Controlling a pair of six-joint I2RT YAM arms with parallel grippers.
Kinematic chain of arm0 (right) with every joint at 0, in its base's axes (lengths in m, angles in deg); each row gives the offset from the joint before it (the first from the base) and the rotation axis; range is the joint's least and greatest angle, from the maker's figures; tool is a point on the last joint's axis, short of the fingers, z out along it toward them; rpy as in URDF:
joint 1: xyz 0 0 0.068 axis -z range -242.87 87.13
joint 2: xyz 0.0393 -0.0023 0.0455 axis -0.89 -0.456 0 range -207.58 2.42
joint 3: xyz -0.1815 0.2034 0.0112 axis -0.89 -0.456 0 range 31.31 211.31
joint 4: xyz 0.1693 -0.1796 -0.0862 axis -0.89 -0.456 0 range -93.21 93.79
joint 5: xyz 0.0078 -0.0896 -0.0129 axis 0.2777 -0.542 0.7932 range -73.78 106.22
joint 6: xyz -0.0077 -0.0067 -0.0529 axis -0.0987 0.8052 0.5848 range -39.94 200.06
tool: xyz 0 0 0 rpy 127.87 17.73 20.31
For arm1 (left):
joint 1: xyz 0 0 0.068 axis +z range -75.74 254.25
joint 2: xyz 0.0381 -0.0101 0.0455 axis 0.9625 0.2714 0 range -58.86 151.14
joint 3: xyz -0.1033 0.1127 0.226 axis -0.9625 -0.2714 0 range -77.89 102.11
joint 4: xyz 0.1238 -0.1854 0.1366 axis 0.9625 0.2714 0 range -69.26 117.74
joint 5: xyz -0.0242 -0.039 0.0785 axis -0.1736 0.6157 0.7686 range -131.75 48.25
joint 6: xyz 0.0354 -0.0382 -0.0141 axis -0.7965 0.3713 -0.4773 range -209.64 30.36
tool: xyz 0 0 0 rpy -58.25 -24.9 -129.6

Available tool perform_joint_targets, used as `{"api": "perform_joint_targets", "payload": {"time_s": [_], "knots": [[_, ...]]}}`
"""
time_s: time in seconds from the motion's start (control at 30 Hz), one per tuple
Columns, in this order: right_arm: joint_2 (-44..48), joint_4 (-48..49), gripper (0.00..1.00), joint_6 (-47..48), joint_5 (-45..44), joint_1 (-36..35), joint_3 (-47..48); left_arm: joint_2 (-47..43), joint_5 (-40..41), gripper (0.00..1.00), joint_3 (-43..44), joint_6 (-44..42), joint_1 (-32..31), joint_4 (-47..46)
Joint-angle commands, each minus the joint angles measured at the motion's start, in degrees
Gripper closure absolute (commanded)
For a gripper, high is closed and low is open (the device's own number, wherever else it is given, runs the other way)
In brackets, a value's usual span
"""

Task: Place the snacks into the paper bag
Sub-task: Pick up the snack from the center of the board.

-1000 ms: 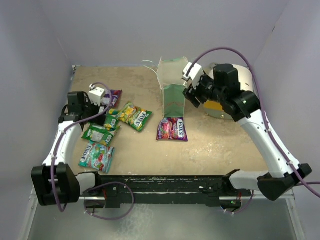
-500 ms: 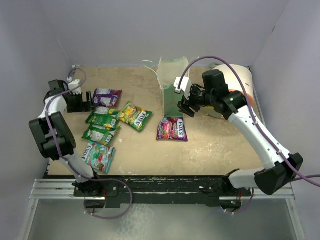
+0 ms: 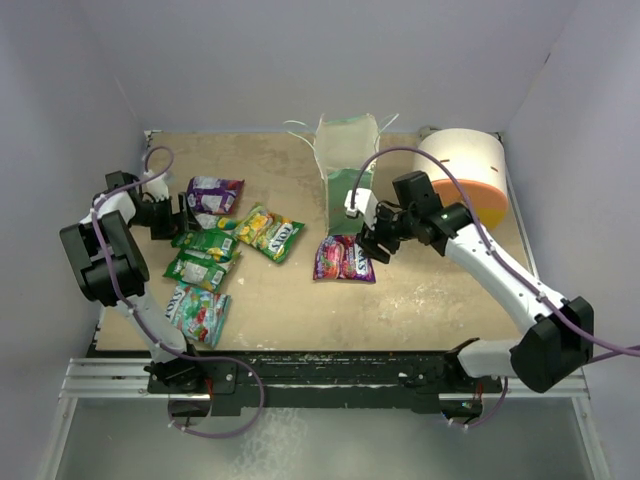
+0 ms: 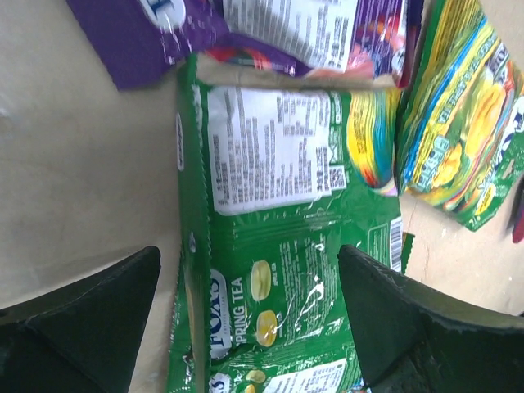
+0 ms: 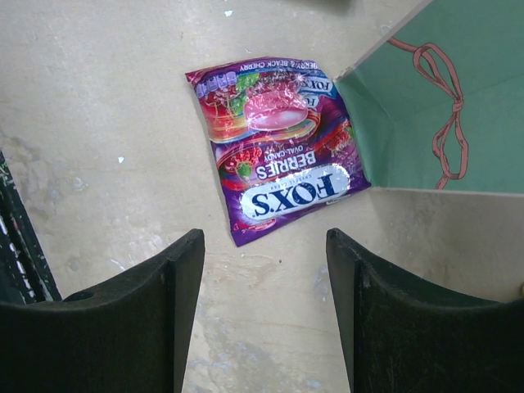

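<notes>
Bag: upright pale-green paper bag (image 3: 345, 170), 12 o'clock.
Right claw (image 5: 266, 237): released, over magenta glossy candy packet (image 5: 274, 147) at bag's 6 o'clock.
Left claw (image 4: 246, 262): released, over green glossy candy packet (image 4: 278, 205), 9 o'clock.

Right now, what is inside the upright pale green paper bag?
Through the open mouth of the pale green paper bag, the top view shows only its inner walls. Nothing else shows inside, but those walls hide the bottom.
</notes>
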Motion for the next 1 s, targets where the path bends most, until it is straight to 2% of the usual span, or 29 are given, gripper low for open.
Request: {"api": "perform_joint_targets", "payload": {"time_s": [0.0,0.13,0.37,0.7,0.83,0.97], "knots": [[4.4,3.5,0.36,-2.2,0.3,0.2,0.5,-2.9,-3.9,0.08,-3.0,-1.6,1.9,0.9],[7.1,3.3,0.36,-2.5,-0.2,0.2,-0.6,-4.7,-6.0,0.10,-5.2,-2.0,2.7,1.4],[9.9,3.3,0.36,-1.8,-2.5,0.2,-2.5,-3.6,-9.0,0.24,-5.8,-1.2,3.0,-0.2],[9.0,3.2,0.37,-0.4,-3.2,0.2,-0.7,-1.9,-13.1,0.58,-5.8,-2.2,2.9,-2.8],[9.0,3.9,0.37,-1.0,-1.1,0.2,0.0,-3.2,-15.8,0.73,-3.8,-5.0,2.9,0.1],[9.0,4.6,0.34,-2.3,1.6,0.2,0.2,-6.9,-18.1,0.82,-1.7,-9.6,2.9,4.6]]}}
